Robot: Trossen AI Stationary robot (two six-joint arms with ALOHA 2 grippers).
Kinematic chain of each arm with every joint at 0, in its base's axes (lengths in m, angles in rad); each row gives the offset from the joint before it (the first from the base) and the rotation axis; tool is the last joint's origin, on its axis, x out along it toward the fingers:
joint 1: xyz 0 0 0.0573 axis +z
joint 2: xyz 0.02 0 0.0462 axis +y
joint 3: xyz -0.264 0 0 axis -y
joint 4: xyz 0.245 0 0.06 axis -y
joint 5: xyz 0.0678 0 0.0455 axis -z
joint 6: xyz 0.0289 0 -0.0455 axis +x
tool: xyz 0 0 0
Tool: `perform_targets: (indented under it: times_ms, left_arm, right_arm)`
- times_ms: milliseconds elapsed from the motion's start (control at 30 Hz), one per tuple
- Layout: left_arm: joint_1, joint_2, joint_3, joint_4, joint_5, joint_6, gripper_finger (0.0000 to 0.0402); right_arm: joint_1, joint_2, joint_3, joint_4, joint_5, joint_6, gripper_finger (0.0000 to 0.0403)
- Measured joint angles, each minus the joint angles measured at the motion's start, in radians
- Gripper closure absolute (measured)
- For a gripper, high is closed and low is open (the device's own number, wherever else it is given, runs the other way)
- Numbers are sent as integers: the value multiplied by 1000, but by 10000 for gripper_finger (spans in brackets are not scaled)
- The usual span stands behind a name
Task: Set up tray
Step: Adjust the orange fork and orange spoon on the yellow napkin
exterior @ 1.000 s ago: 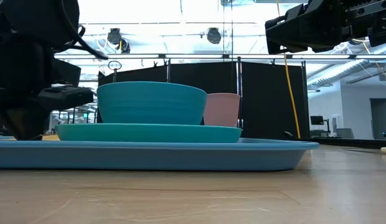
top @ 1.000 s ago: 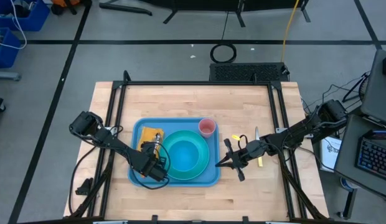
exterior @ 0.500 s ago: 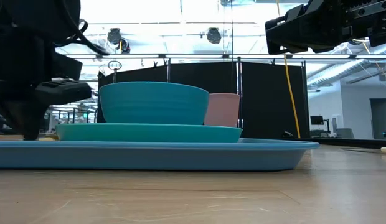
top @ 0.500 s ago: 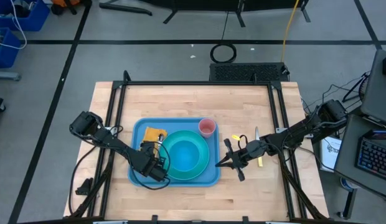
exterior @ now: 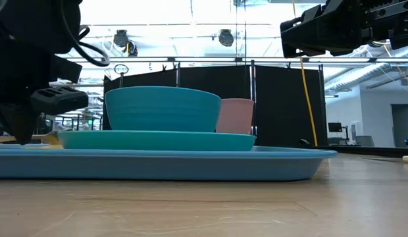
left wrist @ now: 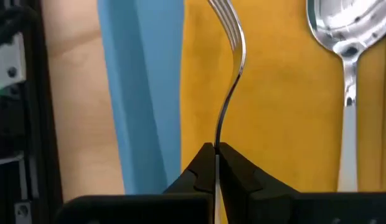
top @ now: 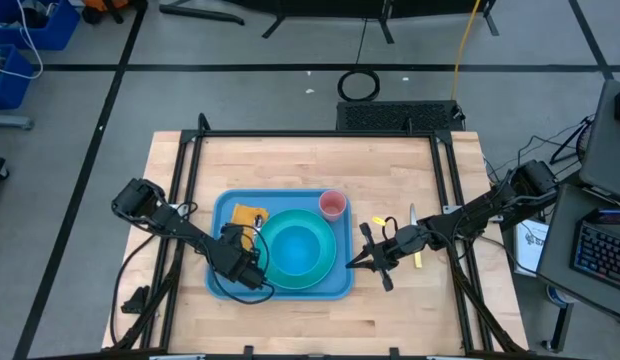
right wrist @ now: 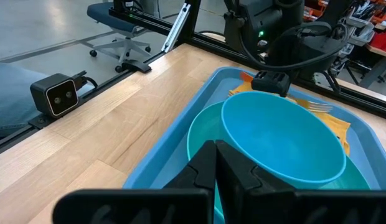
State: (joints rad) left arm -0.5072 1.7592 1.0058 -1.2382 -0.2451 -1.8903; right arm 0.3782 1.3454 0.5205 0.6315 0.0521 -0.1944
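While your left gripper (left wrist: 215, 152) pinches the fork (left wrist: 231, 74) by its handle, the tines run straight ahead of the fingers over the orange napkin (left wrist: 274, 93).

You have the spoon (left wrist: 342, 56) lying parallel beside the fork on that napkin, at the left end of the tray (top: 230, 285). Farther off, your right gripper (top: 362, 262), fingers pressed together on nothing, hovers just off the tray's right edge, so the left arm is nearer.

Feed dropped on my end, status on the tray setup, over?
Left tool shut on fork, over orange napkin in tray. Right tool shut, empty, beside tray. Spoon on napkin. Nothing in the way.
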Motion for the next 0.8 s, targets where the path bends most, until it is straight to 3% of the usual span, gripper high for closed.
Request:
perform_targets:
  times_ms: [300,600,800]
  left_arm:
    - [50,2,0,56,-79,53,396]
    - [64,2,0,123,-89,104,326]
    - [63,2,0,120,-72,139,323]
  right_arm:
    - [-11,0,0,0,2,12,403]
    - [-18,0,0,-17,0,25,403]
    - [-18,0,0,-16,0,26,403]
